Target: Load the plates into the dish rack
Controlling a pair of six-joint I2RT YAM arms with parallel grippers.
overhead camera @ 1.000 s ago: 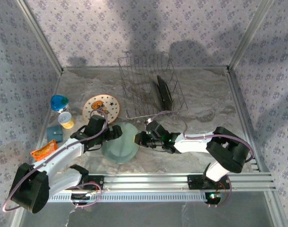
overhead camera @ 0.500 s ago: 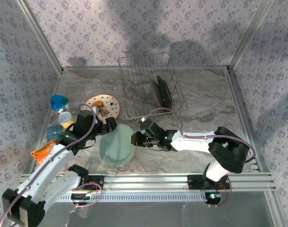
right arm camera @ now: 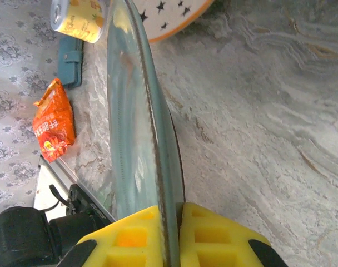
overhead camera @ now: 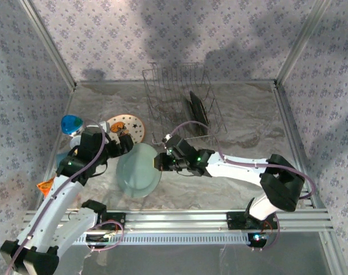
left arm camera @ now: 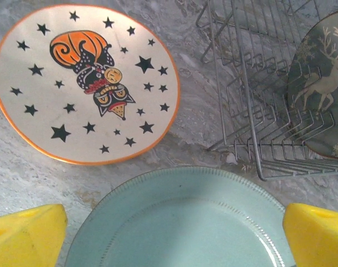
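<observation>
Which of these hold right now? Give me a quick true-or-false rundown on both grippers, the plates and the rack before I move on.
1. The right gripper is shut on the rim of the teal plate. True.
2. The left gripper is clamped on the star plate. False: its jaws stand open above the teal plate and hold nothing.
3. The deer plate stands on edge in the dish rack. True.
4. The star plate sits between the rack's prongs. False: it lies flat on the table, beside the rack.
5. The teal plate lies flat in the right gripper's hold. False: the right wrist view shows it edge-on, raised on its rim.
</observation>
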